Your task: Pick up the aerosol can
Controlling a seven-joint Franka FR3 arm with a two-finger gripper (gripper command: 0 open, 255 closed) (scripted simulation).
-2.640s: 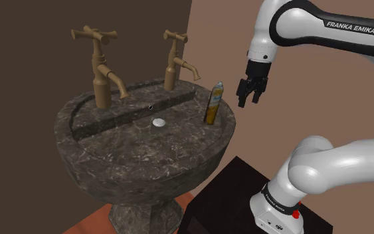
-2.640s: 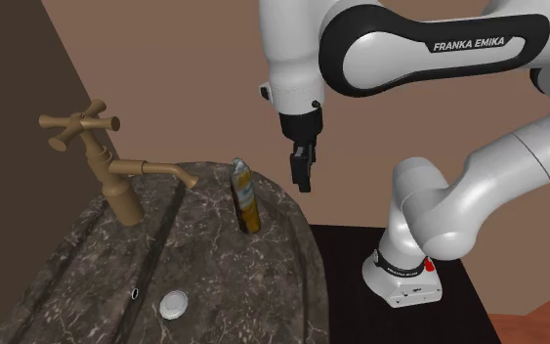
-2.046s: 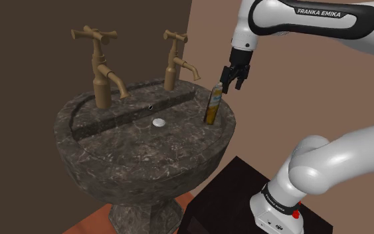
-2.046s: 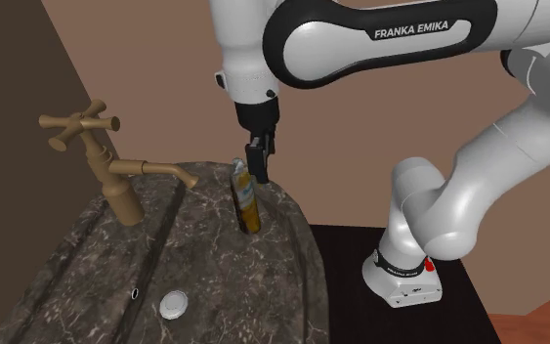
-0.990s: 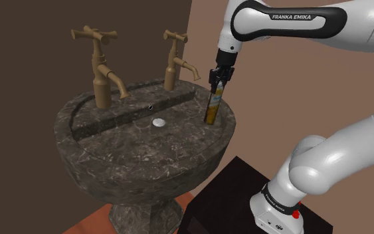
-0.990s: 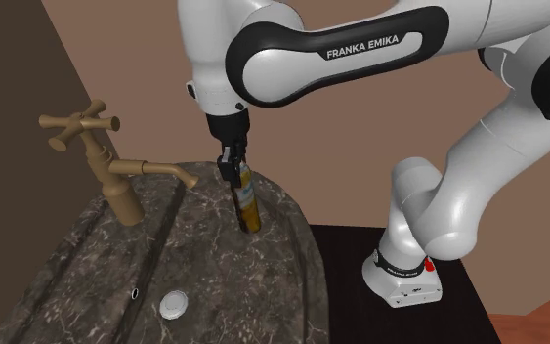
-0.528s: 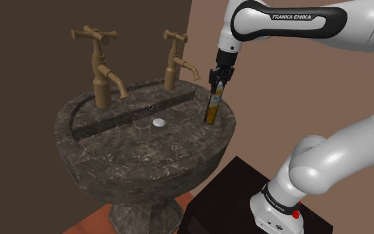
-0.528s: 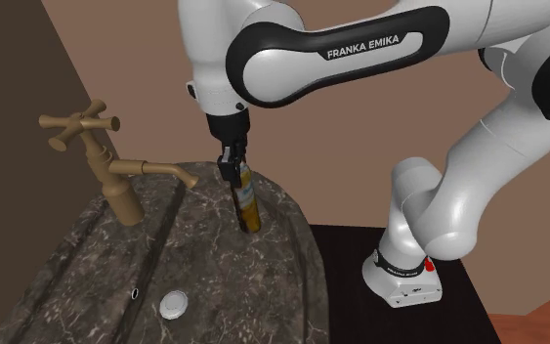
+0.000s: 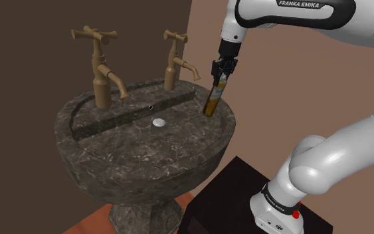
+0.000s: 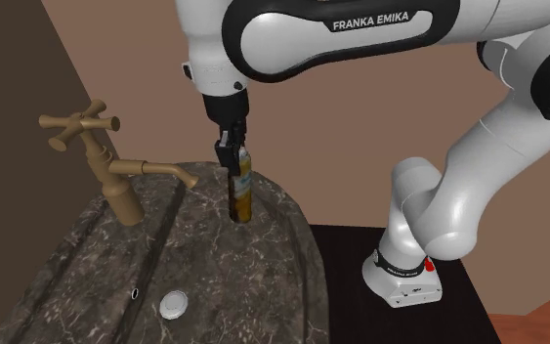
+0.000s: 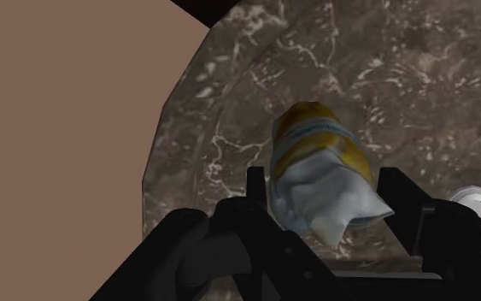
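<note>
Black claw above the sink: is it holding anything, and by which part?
Yes. The gripper is shut on the aerosol can, its two fingers clasping the can's upper end, near the cap.

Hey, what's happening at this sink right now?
A white robot arm is picking up the can from the sink rim. Its black gripper is shut on the can's top, and the can sits higher than a second ago, slightly tilted, so the lift has begun.
</note>
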